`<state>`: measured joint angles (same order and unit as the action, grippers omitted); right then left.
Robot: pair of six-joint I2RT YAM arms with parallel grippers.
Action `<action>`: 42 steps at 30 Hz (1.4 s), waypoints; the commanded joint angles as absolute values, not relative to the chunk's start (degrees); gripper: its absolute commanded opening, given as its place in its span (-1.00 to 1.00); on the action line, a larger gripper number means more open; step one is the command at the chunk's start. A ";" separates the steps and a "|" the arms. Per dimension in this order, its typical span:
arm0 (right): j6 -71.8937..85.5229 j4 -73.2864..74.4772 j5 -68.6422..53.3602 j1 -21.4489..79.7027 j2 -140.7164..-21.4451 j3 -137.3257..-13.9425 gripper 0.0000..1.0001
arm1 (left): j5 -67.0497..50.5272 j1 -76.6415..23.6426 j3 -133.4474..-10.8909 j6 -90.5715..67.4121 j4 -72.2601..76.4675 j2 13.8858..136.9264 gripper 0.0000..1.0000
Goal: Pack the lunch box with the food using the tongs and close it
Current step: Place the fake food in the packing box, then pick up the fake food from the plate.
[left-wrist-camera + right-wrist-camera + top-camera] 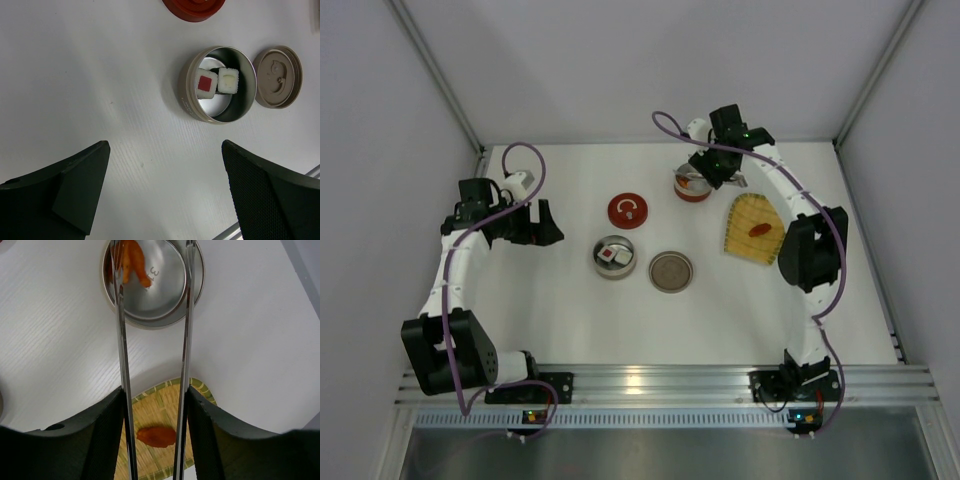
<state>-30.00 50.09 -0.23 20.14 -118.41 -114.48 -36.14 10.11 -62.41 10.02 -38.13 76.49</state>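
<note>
My right gripper (155, 390) is shut on the tongs (121, 340), one silver arm against each finger. The arms stand apart, with their tips over a round lunch box tin (153, 280) at the back of the table (692, 186). An orange piece of food (132, 260) lies in that tin by the left tong arm. A reddish piece (156, 436) rests on the yellow woven mat (755, 228). A second tin (218, 84) holds two white pieces, one with a red centre (206, 83). My left gripper (165, 145) hangs open and empty over bare table, left of that tin (615, 256).
A beige lid (671, 271) lies just right of the second tin. A red lid (628, 210) lies behind it. White walls close in the table on three sides, and a metal rail runs along the near edge.
</note>
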 commanded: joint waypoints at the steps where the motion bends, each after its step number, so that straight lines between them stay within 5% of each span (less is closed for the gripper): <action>1: -30.15 46.05 -0.18 20.66 -116.99 -117.86 0.00 | -36.83 10.46 -62.31 10.46 -35.68 76.64 0.96; 14: -32.69 55.17 -2.10 18.20 -100.12 -109.25 -0.05 | -36.74 10.46 -63.89 11.07 -38.32 74.09 0.97; 22: -42.70 64.50 -8.43 6.17 -88.17 -95.55 -0.11 | -36.74 10.46 -64.86 11.86 -40.69 72.51 0.96; 30: -60.54 71.71 -10.37 -5.88 -84.82 -89.48 -0.24 | -37.53 10.46 -65.39 11.69 -41.84 72.42 0.96; 42: -65.39 69.79 -9.66 -6.68 -88.59 -86.66 -0.21 | -36.65 10.46 -66.27 11.51 -42.80 72.95 0.96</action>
<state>-62.63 68.79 -7.42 -6.50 -87.48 -85.80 -36.14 10.11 -63.37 10.83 -42.00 73.76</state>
